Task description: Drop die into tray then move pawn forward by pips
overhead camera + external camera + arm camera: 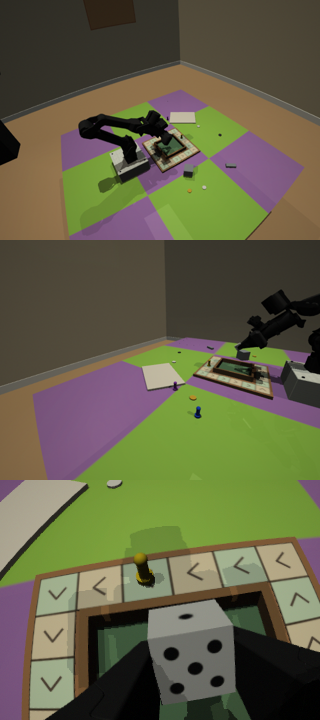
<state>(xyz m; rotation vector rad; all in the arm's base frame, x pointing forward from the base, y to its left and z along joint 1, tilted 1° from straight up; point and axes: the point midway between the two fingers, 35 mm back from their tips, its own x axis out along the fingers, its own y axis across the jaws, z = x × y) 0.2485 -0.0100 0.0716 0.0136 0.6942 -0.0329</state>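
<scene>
My gripper (167, 140) (239, 346) (188, 646) is shut on the white die (195, 655), held in the air above the dice tray (176, 152) (232, 373) (81, 650). In the wrist view the die's large face towards the camera shows five pips and its upper face one pip. The tray has brown walls and a green floor. It sits in the middle of the board (182, 156) (224, 378) (100, 592). The yellow pawn (181, 136) (209, 363) (143, 571) stands upright on a green square beyond the tray, in the row whose arrows point left in the wrist view.
A grey block (188, 170) (243, 355) stands near the board. A pale flat panel (182, 117) (162, 375) lies beyond it, with a purple pawn (167, 118) (175, 386) beside it. A blue pawn (197, 412), an orange disc (192, 397) and a grey bar (230, 165) lie farther out.
</scene>
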